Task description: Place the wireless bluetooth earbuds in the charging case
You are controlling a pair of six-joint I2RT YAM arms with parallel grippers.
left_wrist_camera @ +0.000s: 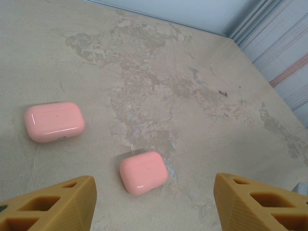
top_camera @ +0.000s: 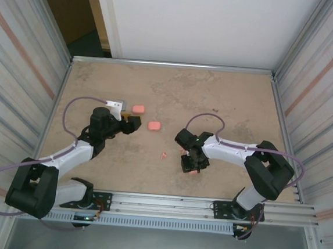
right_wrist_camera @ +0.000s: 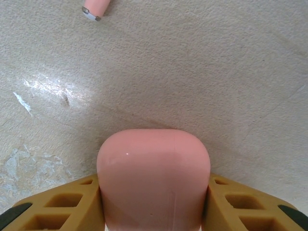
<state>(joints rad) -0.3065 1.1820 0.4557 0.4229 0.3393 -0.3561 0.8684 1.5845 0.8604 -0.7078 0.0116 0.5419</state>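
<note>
Pink case pinched on the right, left jaws spread

A glossy, rounded case point(right_wrist_camera: 153, 168) is pinched between the right gripper's point(right_wrist_camera: 154, 209) ribbed yellow fingers point(right_wrist_camera: 57, 204). An earbud point(right_wrist_camera: 95, 8) with a metal-tipped stem is seen on the grainy table point(right_wrist_camera: 231, 72) ahead. The left gripper point(left_wrist_camera: 154, 202) is held open over a near case point(left_wrist_camera: 143, 172) and a far case point(left_wrist_camera: 54, 121), with bare, mottled surface around them.
</note>
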